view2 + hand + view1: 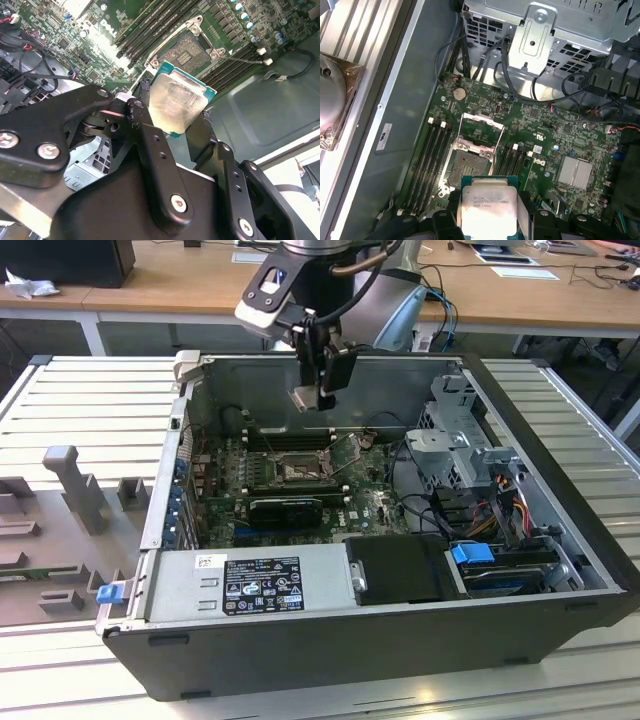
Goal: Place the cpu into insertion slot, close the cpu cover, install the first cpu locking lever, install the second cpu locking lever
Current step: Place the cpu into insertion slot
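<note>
You have one cpu (180, 107) here: a small, thin square chip with a dull silver-grey metal top and a narrow green edge around it. In the second wrist view its top looks smeared and a little shiny. In the first wrist view the cpu (487, 210) carries small dark print.

The one end effector (175, 117) is closed onto this cpu. Its two black metal fingers (150, 135) press on two opposite edges, so the gap between them is as wide as the chip.

The cpu hangs in the air above the one green motherboard (560, 140), near the one black-framed square socket (470, 161) but not touching it. The one cpu cover (479, 129), a thin silver-grey metal frame, is folded back from the socket.

In the exterior view the end effector (322, 390) hangs over the one open black computer case (400, 640), which lies on a grey ribbed metal worktop (90, 400).
</note>
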You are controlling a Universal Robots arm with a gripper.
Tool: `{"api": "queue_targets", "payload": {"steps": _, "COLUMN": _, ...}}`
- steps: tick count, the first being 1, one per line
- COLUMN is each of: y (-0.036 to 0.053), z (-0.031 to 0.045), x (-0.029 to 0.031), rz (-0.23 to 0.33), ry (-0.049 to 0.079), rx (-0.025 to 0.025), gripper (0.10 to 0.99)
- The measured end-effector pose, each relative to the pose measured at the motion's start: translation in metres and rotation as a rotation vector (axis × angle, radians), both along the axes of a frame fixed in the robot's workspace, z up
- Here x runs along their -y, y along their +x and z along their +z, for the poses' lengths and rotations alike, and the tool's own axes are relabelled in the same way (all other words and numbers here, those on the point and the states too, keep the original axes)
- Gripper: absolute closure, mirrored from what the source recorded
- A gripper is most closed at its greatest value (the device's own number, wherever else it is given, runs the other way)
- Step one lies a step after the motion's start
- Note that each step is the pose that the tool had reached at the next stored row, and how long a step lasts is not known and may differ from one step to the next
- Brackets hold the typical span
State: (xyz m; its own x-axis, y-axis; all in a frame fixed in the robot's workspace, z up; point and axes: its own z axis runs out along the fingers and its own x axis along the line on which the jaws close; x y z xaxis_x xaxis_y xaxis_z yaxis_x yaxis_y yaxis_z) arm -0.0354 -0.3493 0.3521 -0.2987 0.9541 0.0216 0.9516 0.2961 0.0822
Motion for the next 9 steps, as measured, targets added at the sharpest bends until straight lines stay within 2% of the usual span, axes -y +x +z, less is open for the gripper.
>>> {"api": "queue_targets", "payload": {"steps": 9, "y": 0.0, "z": -0.0024, "x": 0.0, "rz": -0.029, "ry": 0.0, "rx": -0.0026, "gripper": 0.553}}
